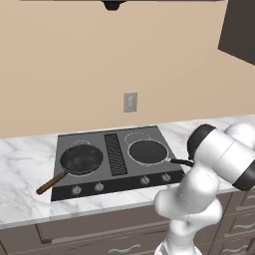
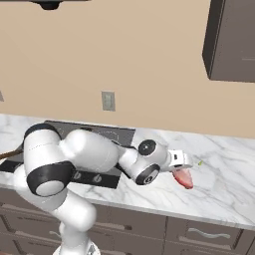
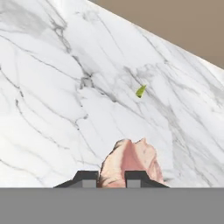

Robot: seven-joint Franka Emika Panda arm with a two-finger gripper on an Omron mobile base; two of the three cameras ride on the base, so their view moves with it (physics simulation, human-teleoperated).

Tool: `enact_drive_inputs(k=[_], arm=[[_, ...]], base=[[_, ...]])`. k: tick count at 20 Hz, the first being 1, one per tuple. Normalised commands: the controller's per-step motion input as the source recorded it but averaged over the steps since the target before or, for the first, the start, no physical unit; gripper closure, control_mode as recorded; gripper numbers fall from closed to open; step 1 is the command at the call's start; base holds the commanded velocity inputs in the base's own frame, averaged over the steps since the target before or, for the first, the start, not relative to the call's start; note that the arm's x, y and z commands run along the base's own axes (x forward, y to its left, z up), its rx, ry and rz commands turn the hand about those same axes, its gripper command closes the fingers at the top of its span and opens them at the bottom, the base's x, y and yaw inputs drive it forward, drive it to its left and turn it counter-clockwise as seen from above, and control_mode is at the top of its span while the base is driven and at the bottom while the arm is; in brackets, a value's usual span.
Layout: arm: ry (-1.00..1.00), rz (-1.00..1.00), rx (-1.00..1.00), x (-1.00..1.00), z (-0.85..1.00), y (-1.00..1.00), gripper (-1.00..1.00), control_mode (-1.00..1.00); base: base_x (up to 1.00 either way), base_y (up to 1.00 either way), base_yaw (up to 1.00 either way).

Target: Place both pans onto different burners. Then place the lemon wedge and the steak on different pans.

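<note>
Steak (image 3: pixel 130 162) in gripper (image 3: pixel 111 178); lemon wedge (image 3: pixel 140 91) beyond

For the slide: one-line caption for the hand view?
Gripper shut on steak above marble counter, lemon wedge lying beyond.

Kitchen: glass cooktop (image 1: pixel 114 172), marble counter (image 1: pixel 25 164), drawers (image 2: pixel 209 234), wall cabinet (image 2: pixel 232 40).

A glossy white arm (image 2: pixel 84 149) of rounded, tube-like segments, banded with dark grey-black joint rings and round caps, ends behind the claw in a small boxy white hand (image 2: pixel 178 158) bearing tiny dark marks.
</note>
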Motion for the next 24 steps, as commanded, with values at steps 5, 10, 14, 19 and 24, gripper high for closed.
enact_drive_inputs(k=[5,10,14,19,24], arm=[[0.07,0.06,0.00,0.00,0.84,0.44,1.00,-1.00],[0.13,0.05,0.00,-0.02,0.81,0.47,1.00,-1.00],[0.16,0.01,0.02,-0.07,0.74,0.46,1.00,-1.00],[0.17,0.00,0.12,-0.09,0.80,0.38,1.00,-1.00],[0.08,0.00,0.16,-0.02,0.67,0.32,1.00,-1.00]], base=[[0.00,0.00,0.00],[0.00,0.00,0.00],[0.00,0.00,0.00],[0.00,0.00,0.00],[0.00,0.00,0.00]])
